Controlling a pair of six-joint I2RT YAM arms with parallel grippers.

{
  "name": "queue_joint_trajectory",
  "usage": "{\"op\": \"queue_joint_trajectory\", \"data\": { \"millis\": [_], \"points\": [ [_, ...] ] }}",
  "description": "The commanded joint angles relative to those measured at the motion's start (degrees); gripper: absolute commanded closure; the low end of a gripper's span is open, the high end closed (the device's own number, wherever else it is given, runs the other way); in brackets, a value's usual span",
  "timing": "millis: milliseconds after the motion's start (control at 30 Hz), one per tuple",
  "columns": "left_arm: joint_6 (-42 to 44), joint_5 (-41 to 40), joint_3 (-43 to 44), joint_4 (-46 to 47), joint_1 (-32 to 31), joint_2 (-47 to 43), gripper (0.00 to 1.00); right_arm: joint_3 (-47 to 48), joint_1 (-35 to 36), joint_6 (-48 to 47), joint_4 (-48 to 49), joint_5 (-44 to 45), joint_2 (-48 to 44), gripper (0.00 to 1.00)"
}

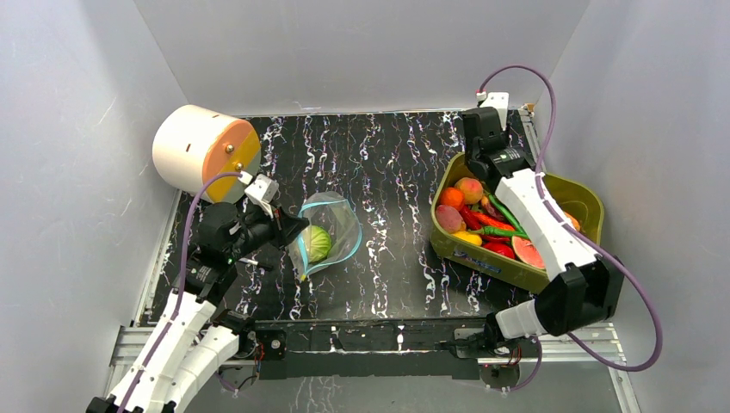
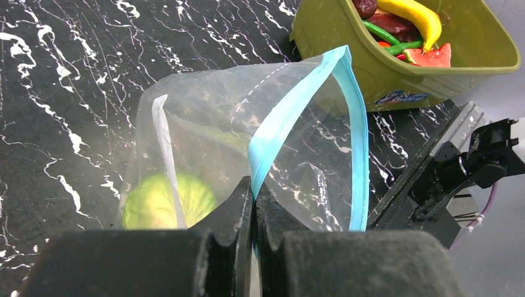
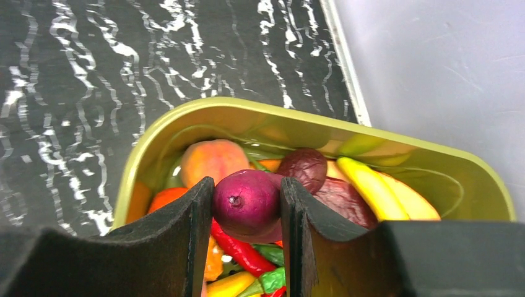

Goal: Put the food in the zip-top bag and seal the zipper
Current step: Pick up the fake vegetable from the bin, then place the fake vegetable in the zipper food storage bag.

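Note:
The clear zip-top bag [image 1: 337, 225] lies left of centre with its mouth open, and a green cabbage [image 1: 318, 243] sits inside it. My left gripper [image 2: 254, 185] is shut on the bag's light blue-teal zipper [image 2: 282, 117] and holds that edge up. The cabbage [image 2: 162, 201] shows through the plastic. My right gripper [image 3: 246, 185] is above the bin and shut on a red onion [image 3: 246, 203]. Below it in the bin lie a peach [image 3: 210, 159], a yellow banana [image 3: 371, 185], red peppers [image 3: 241, 250] and other food.
The olive-green bin [image 1: 587, 205] stands at the right, against the side wall. A cream and orange cylinder [image 1: 202, 151] lies at the back left. White walls close in both sides and the back. The right arm's base [image 2: 477, 164] stands at the front right.

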Motion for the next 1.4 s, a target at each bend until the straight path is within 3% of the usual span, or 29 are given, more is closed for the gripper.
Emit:
{"op": "queue_joint_trajectory", "data": {
  "millis": [0, 200, 467, 767, 1067, 1367],
  "points": [
    [-3.79, 0.9, -0.46, 2.3, -0.1, -0.17, 1.0, 3.39, 1.34, 2.57, 0.94, -6.4, -4.58, 0.87],
    [-6.97, 1.87, 1.61, 1.24, -0.1, -0.06, 1.0, 3.52, 5.35, 2.71, 2.75, -9.48, -9.01, 0.88],
    [-10.8, 2.6, 4.21, 0.8, -0.1, 2.24, 1.0, 2.32, 8.2, 4.95, 5.39, -22.42, -12.61, 0.88],
    [-16.19, 2.21, 5.43, 2.24, -0.05, 3.84, 1.0, -4.21, 13.76, 9.81, 18.75, -40.8, -18.91, 0.89],
    [-19.29, 1.94, 6.37, 2.78, -0.1, 5.69, 1.0, -11.89, 21.26, 7.94, 30.37, -54.72, -22.85, 0.89],
    [-19.13, 2.23, 5.52, 2.78, -0.09, 6.53, 1.0, -16.47, 28.42, 6.73, 38.75, -60.78, -24.47, 0.86]
  ]
}}
